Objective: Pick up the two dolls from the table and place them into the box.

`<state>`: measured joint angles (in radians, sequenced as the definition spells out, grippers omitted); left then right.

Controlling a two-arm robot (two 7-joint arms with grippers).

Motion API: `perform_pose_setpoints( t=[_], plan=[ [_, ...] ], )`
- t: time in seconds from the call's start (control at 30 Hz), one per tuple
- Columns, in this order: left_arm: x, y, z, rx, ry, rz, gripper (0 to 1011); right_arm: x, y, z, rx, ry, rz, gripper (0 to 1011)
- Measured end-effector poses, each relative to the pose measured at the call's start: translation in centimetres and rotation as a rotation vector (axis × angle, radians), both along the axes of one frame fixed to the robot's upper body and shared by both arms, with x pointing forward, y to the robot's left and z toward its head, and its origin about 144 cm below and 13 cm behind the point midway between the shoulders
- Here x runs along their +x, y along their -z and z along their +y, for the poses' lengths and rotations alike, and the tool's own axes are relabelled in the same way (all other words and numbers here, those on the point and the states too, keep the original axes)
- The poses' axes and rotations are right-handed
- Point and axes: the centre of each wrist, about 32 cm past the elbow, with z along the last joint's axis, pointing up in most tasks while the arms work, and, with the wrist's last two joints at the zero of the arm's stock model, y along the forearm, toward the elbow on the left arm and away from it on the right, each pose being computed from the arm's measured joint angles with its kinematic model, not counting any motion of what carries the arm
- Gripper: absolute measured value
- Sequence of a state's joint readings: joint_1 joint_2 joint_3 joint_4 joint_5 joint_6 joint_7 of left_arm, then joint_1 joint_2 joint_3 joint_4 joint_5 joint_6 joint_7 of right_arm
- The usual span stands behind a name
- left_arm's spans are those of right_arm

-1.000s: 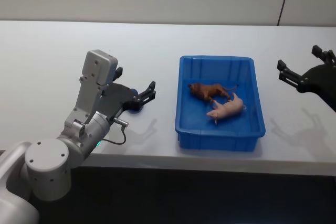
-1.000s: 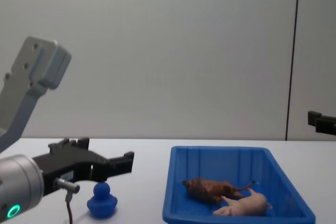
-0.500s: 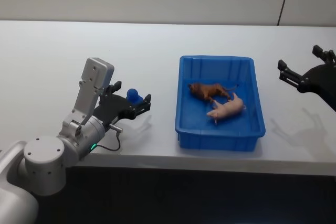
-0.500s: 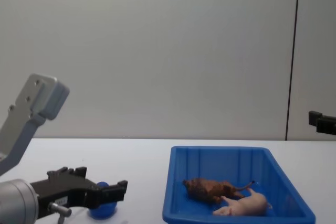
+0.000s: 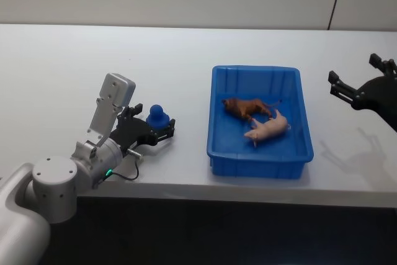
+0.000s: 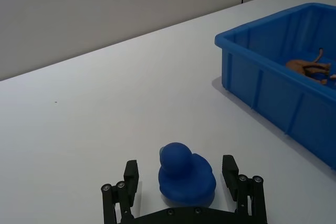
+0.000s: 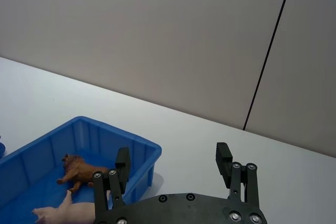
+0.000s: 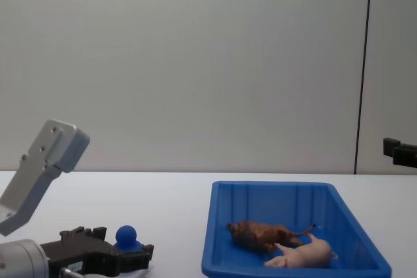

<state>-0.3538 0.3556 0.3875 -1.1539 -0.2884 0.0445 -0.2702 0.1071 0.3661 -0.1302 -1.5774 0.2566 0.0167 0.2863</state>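
A solid blue duck (image 5: 156,116) stands on the white table (image 5: 74,60), left of the blue box (image 5: 213,122). My left gripper (image 5: 155,122) is low at the table and open, one finger on each side of the duck (image 6: 185,174) with small gaps. A brown four-legged doll (image 5: 248,107) and a pale pink pig (image 5: 268,128) lie side by side in the box. My right gripper (image 5: 353,69) hangs open and empty above the table, to the right of the box (image 7: 105,140).
The table's front edge runs close below the left arm and the box. A grey wall with a dark vertical seam (image 8: 363,69) stands behind the table. Bare tabletop stretches between the duck and the box and beyond the box to the right.
My left gripper has dropped to the table and drawn back, so its open fingers now straddle the blue duck. The right arm and the dolls in the box have not moved.
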Motion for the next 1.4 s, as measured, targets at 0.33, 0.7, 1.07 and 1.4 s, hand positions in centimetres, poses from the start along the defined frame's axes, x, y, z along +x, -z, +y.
perform_pose_setpoints(
  t=[0.33,0.7,1.07,1.4],
  plan=[
    [1.4,0.6,0.3,0.022,0.026,0.006,988,0.0,0.0,0.0,0.000,0.000,0.000,1001],
    [2.2,0.8,0.3,0.039,0.040,-0.004,716,0.0,0.0,0.0,0.000,0.000,0.000,1001],
    [2.4,0.8,0.1,0.051,0.048,-0.010,547,0.0,0.0,0.0,0.000,0.000,0.000,1001],
    [2.6,-0.8,-0.8,0.053,0.073,-0.067,487,0.0,0.0,0.0,0.000,0.000,0.000,1001]
  ],
)
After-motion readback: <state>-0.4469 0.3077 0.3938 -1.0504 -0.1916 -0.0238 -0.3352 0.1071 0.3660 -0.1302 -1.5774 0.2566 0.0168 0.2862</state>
